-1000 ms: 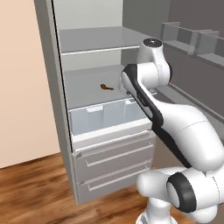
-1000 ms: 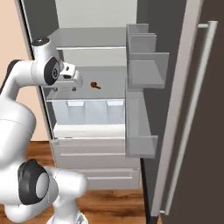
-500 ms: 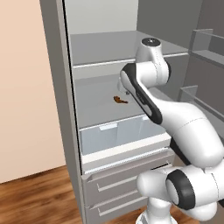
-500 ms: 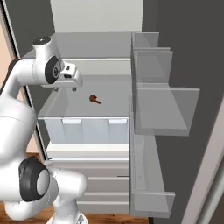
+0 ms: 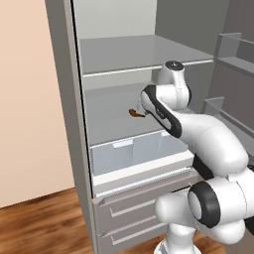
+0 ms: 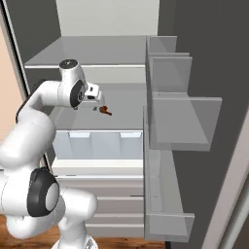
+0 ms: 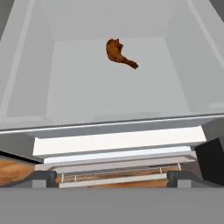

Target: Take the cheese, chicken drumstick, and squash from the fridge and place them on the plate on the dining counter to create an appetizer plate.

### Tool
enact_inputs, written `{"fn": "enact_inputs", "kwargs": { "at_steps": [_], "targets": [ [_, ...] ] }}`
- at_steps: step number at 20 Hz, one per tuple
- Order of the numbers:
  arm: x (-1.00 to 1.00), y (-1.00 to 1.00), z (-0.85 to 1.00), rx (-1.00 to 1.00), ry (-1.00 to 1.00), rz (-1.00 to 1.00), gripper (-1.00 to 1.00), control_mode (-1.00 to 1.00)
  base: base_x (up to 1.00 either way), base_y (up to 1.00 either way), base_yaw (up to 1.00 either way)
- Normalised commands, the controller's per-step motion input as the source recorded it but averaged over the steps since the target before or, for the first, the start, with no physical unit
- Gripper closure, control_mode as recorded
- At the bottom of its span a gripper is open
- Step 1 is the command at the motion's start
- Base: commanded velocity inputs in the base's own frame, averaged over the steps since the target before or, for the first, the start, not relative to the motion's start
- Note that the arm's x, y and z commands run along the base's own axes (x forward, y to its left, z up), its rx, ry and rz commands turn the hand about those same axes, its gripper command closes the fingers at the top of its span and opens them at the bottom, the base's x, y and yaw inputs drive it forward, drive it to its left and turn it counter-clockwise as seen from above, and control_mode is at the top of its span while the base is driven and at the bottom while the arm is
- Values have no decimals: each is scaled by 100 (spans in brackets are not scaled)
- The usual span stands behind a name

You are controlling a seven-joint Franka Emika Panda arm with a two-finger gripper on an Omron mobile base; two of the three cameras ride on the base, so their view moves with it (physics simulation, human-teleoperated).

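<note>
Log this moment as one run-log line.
phase: reaching into fridge | gripper: open, empty | target: chicken drumstick lying on middle shelf, untouched | crisper bin: closed

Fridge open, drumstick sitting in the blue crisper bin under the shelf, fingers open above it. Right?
Not quite: the drumstick lies on the grey shelf above the crisper bin, not in it. The hand view shows it plainly. Fridge open, fingers open, as stated.
</note>
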Motion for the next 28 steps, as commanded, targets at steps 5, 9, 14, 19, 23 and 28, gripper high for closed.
{"fn": "enact_inputs", "kwargs": {
  "at_steps": [5,9,14,19,23,28],
  "targets": [
    [87,0,-48,0,-1,3,-100,-100,0,0,0],
    [74,0,-36,0,-8,3,-100,-100,0,0,0],
    [74,2,-25,0,-4,1,-100,-100,0,0,0],
    [87,7,-21,0,0,0,-100,-100,0,0,0],
    [85,8,-24,0,3,0,-100,-100,0,0,0],
    [68,2,-40,0,3,0,-100,-100,0,0,0]
  ]
}}
